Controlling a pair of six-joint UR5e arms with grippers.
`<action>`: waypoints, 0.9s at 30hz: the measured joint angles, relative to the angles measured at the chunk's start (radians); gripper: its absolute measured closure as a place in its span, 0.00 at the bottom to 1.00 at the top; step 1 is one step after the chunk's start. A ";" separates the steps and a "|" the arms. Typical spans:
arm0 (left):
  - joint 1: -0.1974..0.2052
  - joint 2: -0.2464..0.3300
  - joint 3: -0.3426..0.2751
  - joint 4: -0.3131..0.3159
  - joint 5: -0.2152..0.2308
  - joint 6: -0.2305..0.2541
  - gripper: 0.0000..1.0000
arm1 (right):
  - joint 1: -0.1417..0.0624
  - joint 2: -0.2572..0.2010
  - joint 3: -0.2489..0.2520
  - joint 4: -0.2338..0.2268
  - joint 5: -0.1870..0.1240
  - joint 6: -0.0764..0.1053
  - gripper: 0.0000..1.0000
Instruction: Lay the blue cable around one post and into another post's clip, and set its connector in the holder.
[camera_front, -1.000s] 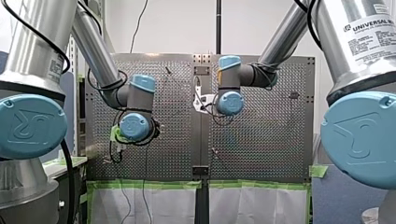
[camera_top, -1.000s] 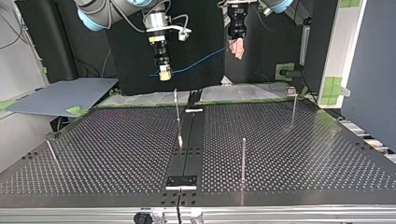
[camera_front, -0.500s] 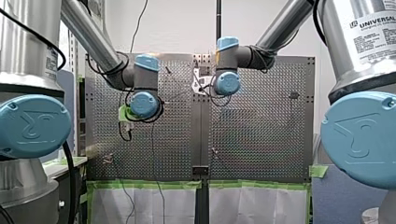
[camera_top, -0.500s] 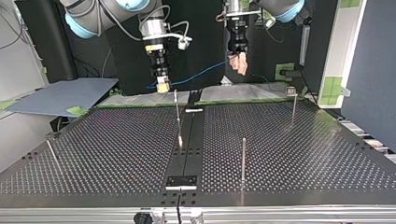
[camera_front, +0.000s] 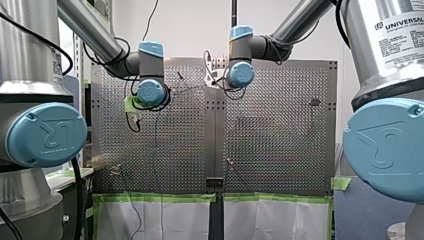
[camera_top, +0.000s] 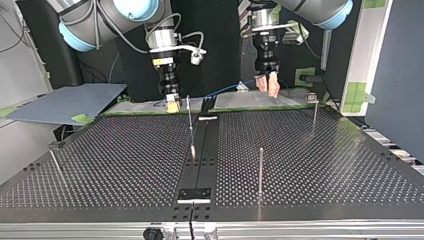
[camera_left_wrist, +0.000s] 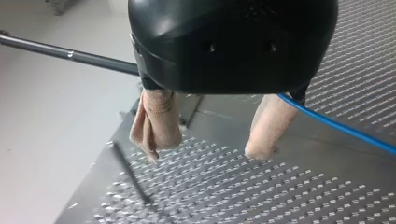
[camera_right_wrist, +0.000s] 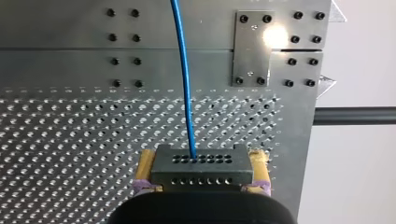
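Yellow-padded right claw (camera_top: 172, 103) pinching grey drilled block connector (camera_right_wrist: 198, 175), thin blue cable (camera_right_wrist: 185, 84) running ahead over perforated metal counter (camera_right_wrist: 70, 130), left claw (camera_left_wrist: 210, 140) beige padded fingers (camera_left_wrist: 156, 121) spread, cable just beside one.

"UNIVERSAL" on white label (camera_front: 397, 31), my right arm (camera_front: 380, 55); smaller print illegible.

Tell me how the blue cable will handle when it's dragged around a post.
Probably floppy: the blue cable bends gently on leaving the connector rather than running straight. Likely light, being so thin. It may slide easily on a smooth metal post.
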 joint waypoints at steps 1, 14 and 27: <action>0.007 0.009 0.009 -0.009 0.001 -0.001 0.00 | -0.001 0.000 -0.011 0.011 0.000 -0.001 0.94; 0.023 0.034 0.116 -0.117 -0.004 -0.003 0.00 | -0.004 0.001 -0.142 0.142 -0.014 -0.011 0.94; 0.044 0.031 0.230 -0.231 -0.009 -0.004 0.00 | -0.012 0.006 -0.252 0.224 -0.042 -0.038 0.94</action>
